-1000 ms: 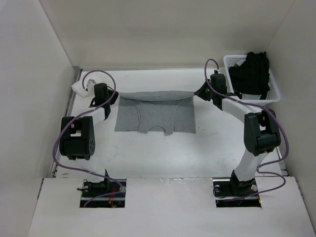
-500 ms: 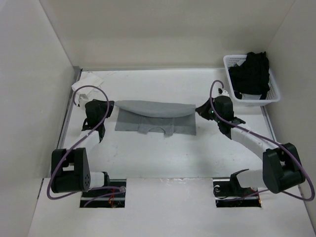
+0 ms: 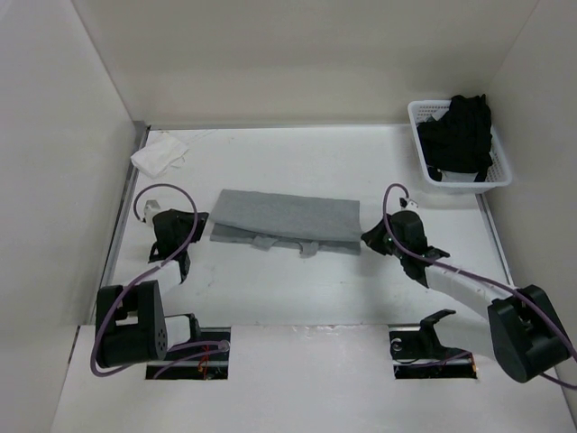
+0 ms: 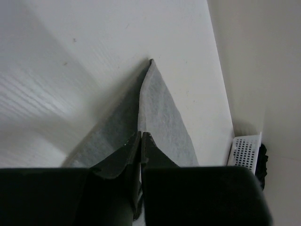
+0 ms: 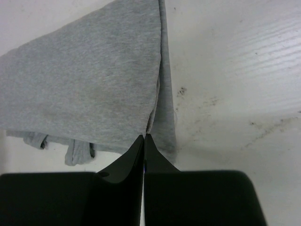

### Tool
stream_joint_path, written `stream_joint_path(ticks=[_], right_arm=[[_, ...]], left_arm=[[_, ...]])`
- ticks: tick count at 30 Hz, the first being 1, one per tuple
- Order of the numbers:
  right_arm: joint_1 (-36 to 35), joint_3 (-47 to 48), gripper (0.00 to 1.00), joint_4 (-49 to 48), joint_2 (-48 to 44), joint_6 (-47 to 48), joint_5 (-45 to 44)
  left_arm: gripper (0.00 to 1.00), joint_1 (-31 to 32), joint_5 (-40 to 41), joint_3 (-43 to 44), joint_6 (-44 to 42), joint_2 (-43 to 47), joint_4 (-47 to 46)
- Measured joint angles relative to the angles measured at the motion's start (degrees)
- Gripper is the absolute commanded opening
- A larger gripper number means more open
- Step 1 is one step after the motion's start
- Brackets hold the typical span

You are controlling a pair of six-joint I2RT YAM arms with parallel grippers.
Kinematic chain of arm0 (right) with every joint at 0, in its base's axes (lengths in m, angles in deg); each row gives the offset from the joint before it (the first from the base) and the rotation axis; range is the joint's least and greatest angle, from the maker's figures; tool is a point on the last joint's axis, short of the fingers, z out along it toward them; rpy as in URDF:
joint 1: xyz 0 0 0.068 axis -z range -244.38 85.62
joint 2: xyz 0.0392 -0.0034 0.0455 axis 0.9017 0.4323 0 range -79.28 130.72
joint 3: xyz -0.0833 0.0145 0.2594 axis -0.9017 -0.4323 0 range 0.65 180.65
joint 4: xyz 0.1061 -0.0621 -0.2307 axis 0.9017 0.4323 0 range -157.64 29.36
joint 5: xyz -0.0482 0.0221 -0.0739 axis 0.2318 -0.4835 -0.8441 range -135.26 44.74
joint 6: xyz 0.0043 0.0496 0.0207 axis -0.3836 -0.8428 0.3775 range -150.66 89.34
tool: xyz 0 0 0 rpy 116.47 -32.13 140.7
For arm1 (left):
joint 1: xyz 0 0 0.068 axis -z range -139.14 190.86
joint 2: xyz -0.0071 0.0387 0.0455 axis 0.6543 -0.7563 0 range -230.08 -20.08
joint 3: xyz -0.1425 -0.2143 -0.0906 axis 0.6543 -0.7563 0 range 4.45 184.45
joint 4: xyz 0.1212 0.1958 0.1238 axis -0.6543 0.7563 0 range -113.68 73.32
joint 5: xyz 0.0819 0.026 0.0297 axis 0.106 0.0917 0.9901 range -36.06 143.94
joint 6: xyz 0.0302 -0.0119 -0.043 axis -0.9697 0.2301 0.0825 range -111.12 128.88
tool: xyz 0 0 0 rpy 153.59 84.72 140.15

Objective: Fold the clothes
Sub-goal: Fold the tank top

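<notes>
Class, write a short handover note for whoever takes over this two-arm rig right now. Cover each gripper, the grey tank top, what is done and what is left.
Left gripper: jaws shut on the tank top at its left end.
Right gripper: jaws shut on its right end.
Tank top: flat on the table, between the two arms.
Done: one fold. The upper layer covers the lower, and the straps peek out at the near edge.
Left: release both ends, then probably fold across into a compact pack.

tank top [image 3: 287, 215]: thin grey knit cloth, matt
table [image 3: 270, 284]: white, smooth, faintly streaked, scuffed
basket [image 3: 473, 183]: white perforated plastic
</notes>
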Motion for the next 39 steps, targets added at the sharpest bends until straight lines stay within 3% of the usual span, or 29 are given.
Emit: stream_joint_path(ticks=[7,12,15,18,21,22,26,28,34,39], right_arm=[[-0.5,-4.2,0.04,0.3,-1.7,-2.3,-1.5],[-2.3,-4.8,0.23,1.5,-1.6,-3.8,-2.1],[-3.0,-4.8,0.36,4.6,-4.3,-3.8,-3.1],[-3.2,-4.3,0.33,9.0,-11.5,-2.6,-5.0],[-3.9,-1.4,0.1,11.0,-15.1,-0.9,-6.2],[-4.3,0.2,0.07,10.9,-14.6,-0.5,-6.2],[-9.1,6.6,0.03,7.3,-5.2,0.6,-5.6],[-12.3,9.2,0.03,4.4,1.2,0.8,-4.8],[-18.4,14.8,0.02,-2.9,17.9,0.1,-2.1],[-20.0,14.2,0.02,-7.8,22.7,-2.4,-1.3]], left_arm=[[0.03,-1.7,-1.5,-4.1,0.0,2.4,-0.8],[0.18,-3.2,-2.0,-6.6,0.0,4.1,-1.0],[0.17,-5.3,-2.0,-8.5,0.2,7.7,0.6],[0.16,-4.8,-0.6,-8.6,0.0,16.3,3.8],[0.16,4.1,2.7,-5.5,-1.7,21.4,5.8],[0.16,8.7,4.0,-3.4,-2.4,20.8,6.0],[0.15,26.1,8.0,5.1,-4.1,10.4,3.4],[0.14,31.7,8.6,7.9,-4.2,2.6,0.9],[0.13,39.3,8.3,8.9,-2.4,-15.5,-2.9],[0.13,39.8,7.3,7.0,-1.4,-18.8,-5.6]])
